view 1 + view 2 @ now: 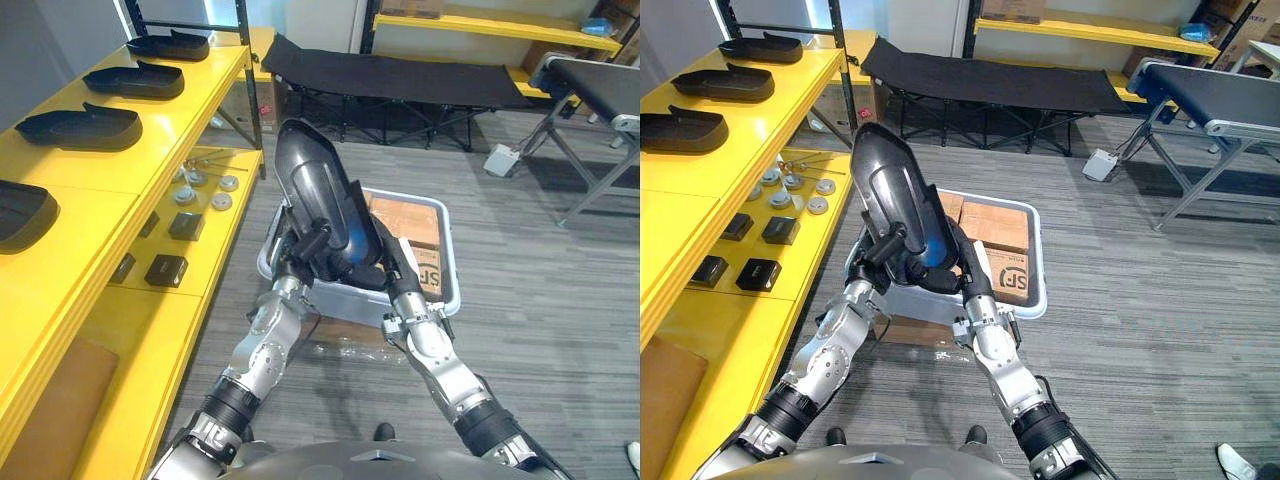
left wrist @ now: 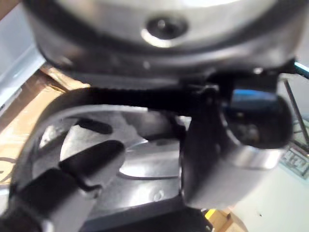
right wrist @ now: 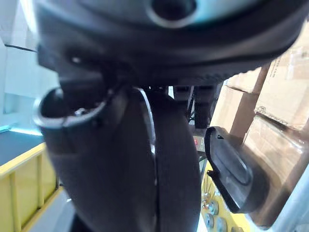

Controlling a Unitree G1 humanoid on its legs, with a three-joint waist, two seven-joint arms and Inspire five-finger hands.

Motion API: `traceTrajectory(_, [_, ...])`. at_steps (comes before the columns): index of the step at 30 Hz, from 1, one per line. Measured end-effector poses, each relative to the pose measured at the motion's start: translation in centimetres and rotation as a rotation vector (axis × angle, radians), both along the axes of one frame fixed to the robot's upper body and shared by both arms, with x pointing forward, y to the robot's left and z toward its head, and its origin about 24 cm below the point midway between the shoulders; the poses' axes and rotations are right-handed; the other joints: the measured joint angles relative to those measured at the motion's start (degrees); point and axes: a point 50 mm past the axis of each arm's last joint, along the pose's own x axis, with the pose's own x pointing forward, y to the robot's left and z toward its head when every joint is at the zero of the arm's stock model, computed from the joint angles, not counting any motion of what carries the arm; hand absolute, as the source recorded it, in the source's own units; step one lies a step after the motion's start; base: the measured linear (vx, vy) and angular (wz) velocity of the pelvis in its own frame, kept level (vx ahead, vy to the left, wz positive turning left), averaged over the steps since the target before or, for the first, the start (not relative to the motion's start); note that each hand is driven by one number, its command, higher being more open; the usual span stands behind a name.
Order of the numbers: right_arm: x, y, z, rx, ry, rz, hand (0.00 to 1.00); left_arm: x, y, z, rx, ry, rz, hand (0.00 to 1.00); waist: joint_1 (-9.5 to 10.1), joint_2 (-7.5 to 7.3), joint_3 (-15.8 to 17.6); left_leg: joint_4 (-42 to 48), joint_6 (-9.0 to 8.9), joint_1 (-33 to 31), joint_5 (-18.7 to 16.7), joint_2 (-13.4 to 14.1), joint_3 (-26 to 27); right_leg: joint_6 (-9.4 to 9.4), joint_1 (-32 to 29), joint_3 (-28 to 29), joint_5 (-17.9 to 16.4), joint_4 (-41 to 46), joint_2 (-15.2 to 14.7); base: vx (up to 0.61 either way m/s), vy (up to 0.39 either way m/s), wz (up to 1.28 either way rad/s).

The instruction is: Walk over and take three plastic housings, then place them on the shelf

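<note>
I hold one black plastic housing [image 1: 318,190] upright in front of me, over a grey bin [image 1: 452,285]. My left hand [image 1: 306,250] grips its lower left side, fingers curled on it. From the other side, my right hand [image 1: 386,262] is opening at its lower edge. In the left wrist view the thumb [image 2: 91,164] presses on the housing's glossy shell [image 2: 145,166]. The right wrist view has the same housing [image 3: 130,164] very close. Several more black housings, such as the nearest full one [image 1: 80,127], lie in a row on the top of the yellow shelf [image 1: 160,150] at my left.
The bin holds cardboard boxes [image 1: 405,220]. On the lower yellow shelf lie small black boxes [image 1: 165,270] and round metal parts [image 1: 205,187]. A black cot [image 1: 390,75] stands behind the bin, a conveyor [image 1: 600,85] at far right. Grey floor is open to the right.
</note>
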Motion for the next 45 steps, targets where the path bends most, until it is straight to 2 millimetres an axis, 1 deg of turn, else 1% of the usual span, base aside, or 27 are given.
traceTrajectory(4, [-0.7, 0.5, 0.1, 0.071, 0.004, 0.004, 1.0, 0.1, 0.6, 1.3, 0.083, -0.093, 0.023, 0.0, -0.03, -0.08, -0.06, 0.0, 0.0, 0.12, -0.01, 0.0, 0.08, -0.01, 0.08, -0.09, 0.0, 0.02, 0.01, 0.0, 0.0, -0.01])
traceTrajectory(6, [-1.3, 0.9, 0.2, 0.141, 0.014, 0.001, 1.0, -0.3, 0.8, 2.4, 0.114, -0.158, 0.043, 0.0, 0.01, -0.03, -0.09, 0.0, 0.0, 0.3, -0.06, 0.0, 0.16, -0.06, 0.19, -0.09, -0.05, 0.02, 0.01, 0.0, 0.0, 0.0])
traceTrajectory(7, [-1.4, 0.9, 0.2, 0.146, 0.011, 0.002, 1.0, -0.5, 0.9, 2.5, 0.137, -0.174, 0.052, 0.0, -0.02, -0.02, -0.1, -0.01, -0.01, 0.35, -0.07, 0.0, 0.16, -0.1, 0.22, -0.09, -0.09, 0.02, 0.01, 0.0, 0.0, 0.0])
traceTrajectory(9, [-1.8, 1.3, 0.0, 0.166, 0.023, 0.016, 1.0, -1.3, 1.2, 3.0, 0.25, -0.225, 0.138, 0.0, 0.01, 0.05, -0.16, -0.01, 0.04, 0.72, -0.28, 0.0, 0.31, -0.54, 0.47, -0.09, -0.44, 0.02, 0.01, 0.0, 0.0, 0.0])
traceTrajectory(10, [-2.3, 1.5, -0.4, 0.175, 0.042, 0.025, 1.0, -1.7, 1.7, 3.3, 0.311, -0.247, 0.208, 0.0, 0.06, 0.16, -0.22, -0.02, -0.07, 0.81, -0.39, 0.0, 0.31, -0.53, 0.69, -0.28, -0.66, 0.02, 0.01, 0.0, 0.0, 0.04])
traceTrajectory(12, [-2.8, 1.6, -0.9, 0.177, 0.063, 0.035, 1.0, -1.9, 2.6, 3.6, 0.377, -0.277, 0.303, 0.0, 0.03, 0.29, -0.29, -0.03, -0.37, 0.83, -0.64, 0.0, 0.26, -0.53, 0.78, -0.43, -0.82, 0.01, 0.02, 0.0, 0.0, 0.02])
traceTrajectory(14, [-3.8, 1.5, -1.7, 0.179, 0.103, 0.055, 1.0, -2.6, 4.9, 3.7, 0.532, -0.315, 0.473, 0.0, 0.02, 0.9, -0.66, -0.05, -0.32, 0.8, -0.84, 0.04, 0.25, -0.46, 0.78, -0.49, -1.11, 0.0, 0.04, 0.0, 0.0, 0.0])
traceTrajectory(16, [-4.6, 1.1, -2.3, 0.18, 0.13, 0.07, 1.0, -3.2, 6.7, 3.8, 0.638, -0.331, 0.624, 0.0, 0.05, 1.41, -0.98, -0.05, -0.31, 0.79, -0.97, 0.05, 0.24, -0.52, 0.79, -0.52, -1.13, 0.02, 0.04, 0.0, 0.0, 0.0])
traceTrajectory(18, [-4.9, 0.9, -2.5, 0.219, 0.145, 0.076, 1.0, -3.7, 7.9, 4.1, 0.702, -0.348, 0.727, 0.0, 0.28, 1.59, -1.08, -0.04, -0.42, 0.78, -1.01, 0.06, 0.24, -0.55, 0.79, -0.54, -1.18, 0.02, 0.06, 0.0, 0.0, 0.0])
traceTrajectory(20, [-5.0, 0.9, -2.3, 0.291, 0.138, 0.094, 1.0, -4.0, 8.3, 4.2, 0.701, -0.359, 0.773, 0.0, 0.48, 1.57, -1.11, -0.03, -0.48, 0.78, -1.05, 0.06, 0.31, -0.58, 0.75, -0.51, -1.2, 0.02, 0.06, 0.0, 0.0, 0.0])
traceTrajectory(22, [-4.9, 1.0, -1.8, 0.359, 0.111, 0.129, 1.0, -4.1, 8.4, 4.2, 0.724, -0.363, 0.783, 0.0, 0.35, 1.52, -1.14, -0.02, -0.53, 0.78, -1.11, 0.06, 0.58, -0.6, 0.57, -0.3, -1.21, 0.02, 0.06, 0.02, 0.009, -0.06])
traceTrajectory(24, [-4.9, 0.9, -0.7, 0.416, 0.051, 0.16, 1.0, -4.3, 8.5, 3.9, 0.729, -0.35, 0.784, 0.0, 0.01, 1.62, -1.22, -0.02, -0.37, 0.78, -1.16, 0.09, 1.36, -0.52, 0.03, 0.4, -1.15, 0.02, 0.09, 0.02, 0.008, -0.15])
traceTrajectory(25, [-5.0, 0.7, -0.5, 0.425, 0.034, 0.158, 1.0, -4.4, 8.5, 3.8, 0.729, -0.345, 0.781, 0.0, -0.04, 1.69, -1.29, -0.01, -0.27, 0.79, -1.19, 0.09, 1.56, -0.5, -0.1, 0.59, -1.13, 0.02, 0.09, 0.03, 0.005, -0.18])
traceTrajectory(26, [-5.1, 0.4, -0.2, 0.44, 0.008, 0.14, 1.0, -4.7, 8.6, 3.4, 0.732, -0.334, 0.773, 0.0, -0.21, 1.89, -1.59, -0.01, -0.22, 0.81, -1.28, 0.08, 1.93, -0.4, -0.4, 0.99, -1.06, 0.02, 0.1, 0.03, 0.004, -0.19])
traceTrajectory(27, [-5.3, -0.3, -0.2, 0.458, -0.003, 0.114, 1.0, -5.0, 8.7, 2.9, 0.735, -0.319, 0.769, 0.0, -0.29, 2.02, -1.95, -0.01, -0.22, 0.83, -1.41, 0.08, 2.34, 0.03, -0.77, 1.49, -0.76, 0.03, 0.12, 0.04, 0.006, -0.19])
traceTrajectory(28, [-5.3, -0.7, -0.3, 0.459, -0.005, 0.094, 1.0, -5.1, 8.7, 2.6, 0.735, -0.311, 0.766, 0.0, -0.32, 2.1, -2.03, -0.01, -0.19, 0.84, -1.46, 0.08, 2.5, 0.07, -0.87, 1.65, -0.73, 0.03, 0.12, 0.04, 0.005, -0.14])
traceTrajectory(30, [-5.7, -2.6, -0.8, 0.452, 0.0, 0.008, 1.0, -5.6, 9.2, 1.6, 0.7, -0.255, 0.768, 0.0, -0.69, 2.34, -2.15, 0.0, -0.24, 0.96, -1.56, 0.08, 2.77, 0.13, -0.91, 1.91, -0.69, 0.03, 0.15, 0.04, 0.004, -0.08])
traceTrajectory(32, [-6.3, -4.5, -1.3, 0.43, 0.011, -0.083, 1.0, -6.2, 10.6, 0.5, 0.617, -0.182, 0.788, 0.0, -1.63, 2.4, -2.14, 0.0, -0.22, 0.99, -1.61, 0.1, 3.12, 0.2, -0.89, 2.28, -0.64, 0.04, 0.19, 0.03, 0.004, -0.08])
traceTrajectory(35, [-7.1, -5.8, -1.7, 0.398, 0.026, -0.15, 1.0, -6.8, 11.2, -0.1, 0.523, -0.139, 0.778, 0.0, -1.45, 2.48, -2.11, -0.01, -0.21, 1.05, -1.68, 0.11, 3.12, 0.2, -0.8, 2.3, -0.65, 0.04, 0.19, 0.0, 0.002, -0.01])
traceTrajectory(37, [-7.2, -5.9, -1.8, 0.371, 0.029, -0.154, 1.0, -7.2, 11.5, -0.3, 0.501, -0.127, 0.774, 0.0, -1.5, 2.54, -2.11, -0.01, -0.14, 1.09, -1.8, 0.13, 3.11, 0.2, -0.75, 2.28, -0.68, 0.04, 0.2, 0.0, 0.0, 0.0])
traceTrajectory(39, [-7.5, -6.1, -2.0, 0.36, 0.04, -0.164, 1.0, -8.1, 11.7, 0.0, 0.467, -0.132, 0.774, 0.0, -1.35, 2.68, -2.03, -0.01, 0.09, 1.13, -2.0, 0.14, 2.87, 0.15, -0.51, 2.06, -0.79, 0.03, 0.2, -0.01, 0.007, 0.05])
traceTrajectory(41, [-7.5, -6.4, -2.0, 0.333, 0.038, -0.171, 1.0, -8.5, 12.0, 0.4, 0.463, -0.147, 0.777, 0.0, -1.15, 2.89, -1.91, -0.02, 0.08, 1.1, -2.05, 0.15, 2.64, 0.12, -0.25, 1.67, -0.92, 0.03, 0.2, -0.01, 0.006, 0.1])
traceTrajectory(43, [-7.4, -6.8, -1.9, 0.282, 0.031, -0.21, 1.0, -8.9, 12.6, 1.1, 0.4, -0.177, 0.779, 0.0, -0.46, 3.26, -1.95, -0.03, -0.15, 1.07, -2.2, 0.19, 2.09, -0.21, 0.16, 1.02, -1.45, 0.03, 0.2, -0.01, 0.007, 0.15])
traceTrajectory(44, [-7.3, -7.0, -1.9, 0.278, 0.026, -0.227, 1.0, -8.9, 12.9, 1.4, 0.376, -0.195, 0.78, 0.0, 0.13, 3.49, -1.88, -0.03, -0.16, 1.0, -2.2, 0.19, 1.78, -0.21, 0.16, 0.72, -1.56, 0.02, 0.2, -0.02, 0.003, 0.19])
traceTrajectory(45, [-6.6, -7.1, -1.7, 0.275, 0.016, -0.235, 1.0, -9.1, 13.3, 1.9, 0.361, -0.226, 0.797, 0.0, 0.3, 3.75, -1.73, -0.03, -0.17, 0.77, -2.12, 0.18, 1.06, -0.01, 0.37, 0.02, -1.84, 0.02, 0.19, -0.02, 0.003, 0.28])
